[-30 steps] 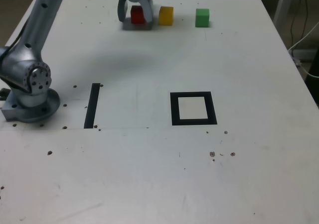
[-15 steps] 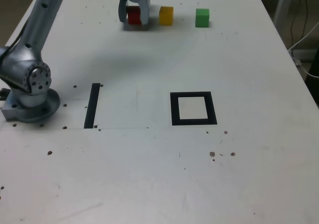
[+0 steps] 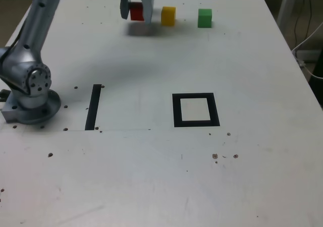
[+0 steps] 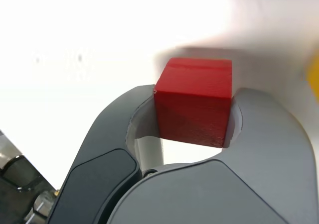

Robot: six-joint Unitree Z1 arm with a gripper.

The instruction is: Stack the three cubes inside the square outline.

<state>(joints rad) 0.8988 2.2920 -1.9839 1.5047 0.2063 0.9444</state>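
Note:
My gripper (image 3: pixel 137 11) is shut on the red cube (image 3: pixel 136 11) at the far side of the table, holding it a little above the surface, with its shadow below. In the wrist view the red cube (image 4: pixel 194 99) sits clamped between the two grey jaws of the gripper (image 4: pixel 192 109). The yellow cube (image 3: pixel 168 15) rests on the table just to the exterior view's right of the gripper, and the green cube (image 3: pixel 204 17) stands further right. The square outline (image 3: pixel 196 110), black with a white centre, lies near the table's middle, with nothing in it.
The arm's grey base (image 3: pixel 30 93) stands at the exterior view's left. A straight black tape strip (image 3: pixel 93 107) lies beside it. Small dark specks dot the white table (image 3: pixel 151 176). Cables hang off the right edge (image 3: pixel 308 45).
The jaws closed on the red cube, then lifted it slightly off the table. The yellow and green cubes have stayed put.

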